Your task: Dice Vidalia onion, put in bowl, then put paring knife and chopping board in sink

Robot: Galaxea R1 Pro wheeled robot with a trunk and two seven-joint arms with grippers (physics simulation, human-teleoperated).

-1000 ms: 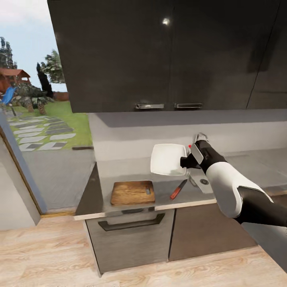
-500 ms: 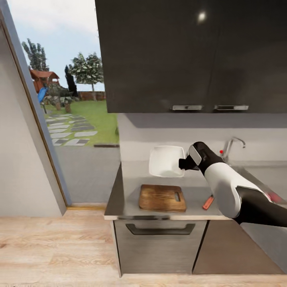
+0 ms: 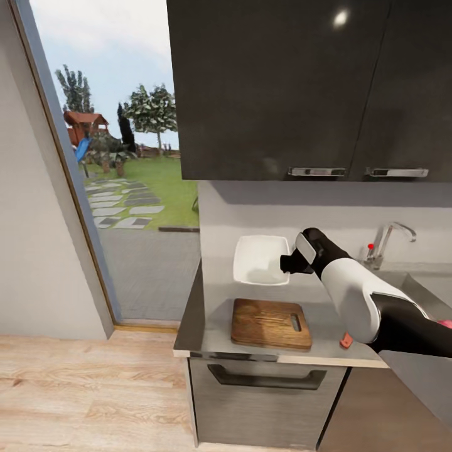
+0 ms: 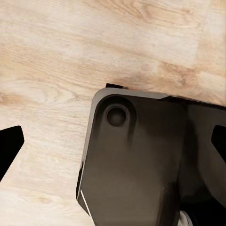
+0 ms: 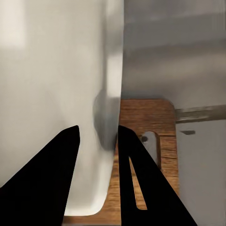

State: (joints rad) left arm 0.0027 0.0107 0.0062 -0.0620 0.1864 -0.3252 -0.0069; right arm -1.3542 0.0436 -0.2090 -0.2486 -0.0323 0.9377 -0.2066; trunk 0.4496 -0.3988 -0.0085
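Note:
My right gripper (image 3: 287,262) is shut on the rim of the white bowl (image 3: 259,258), which is tilted with its inside facing me, behind the brown chopping board (image 3: 271,323). In the right wrist view the fingers (image 5: 63,179) straddle the bowl's rim (image 5: 110,94), with the board (image 5: 143,120) beyond it. Only the red-orange handle end of the paring knife (image 3: 346,341) peeks out under my right forearm. A pinkish-red bit of the onion (image 3: 446,324) shows at the picture's edge, by the sink (image 3: 408,280) and its tap (image 3: 384,242). My left gripper (image 4: 113,141) hangs open over the floor.
The grey countertop (image 3: 216,307) ends at its left corner beside a glass door (image 3: 94,207) to the garden. Dark wall cabinets (image 3: 282,94) hang above, a drawer front (image 3: 267,389) sits below. My dark base (image 4: 136,160) stands on the wooden floor (image 4: 56,56).
The whole view has swung left, so the counter's things now sit further right in the picture. My right gripper kept hold of the bowl, which now stands behind the board instead of beside the sink.

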